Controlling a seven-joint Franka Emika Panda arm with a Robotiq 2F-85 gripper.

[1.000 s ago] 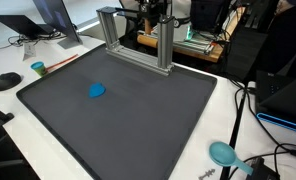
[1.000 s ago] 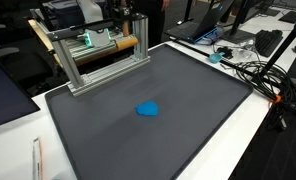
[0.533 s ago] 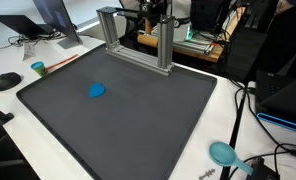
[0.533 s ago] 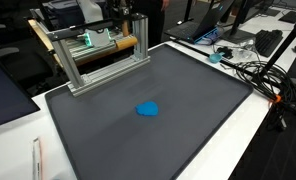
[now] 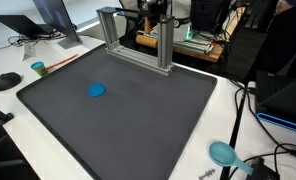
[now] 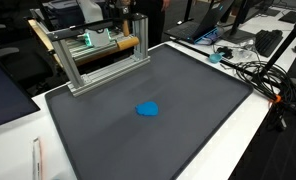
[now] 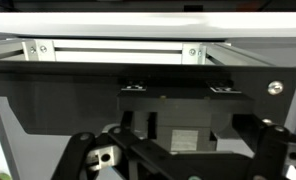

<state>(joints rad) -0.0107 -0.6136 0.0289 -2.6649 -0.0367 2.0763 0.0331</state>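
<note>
In the wrist view my gripper [image 7: 178, 165] is open, its two dark finger linkages spread wide at the bottom edge with nothing held between them. It faces a black panel [image 7: 58, 95] mounted on top of a silver aluminium frame [image 7: 113, 49]. In both exterior views the arm stands behind the aluminium frame [image 5: 138, 35] [image 6: 98, 55] at the far edge of a dark mat [image 5: 138, 125] [image 6: 203, 85]; the gripper itself is hard to make out there. A small blue object [image 5: 96, 91] [image 6: 147, 109] lies alone on the mat, well away from the gripper.
A teal cup [image 5: 38, 68], a black mouse [image 5: 6, 81] and a laptop [image 5: 18, 25] sit off the mat on the white table. A teal round thing [image 5: 223, 153] lies near the front corner. Cables [image 6: 253, 70] trail along one side.
</note>
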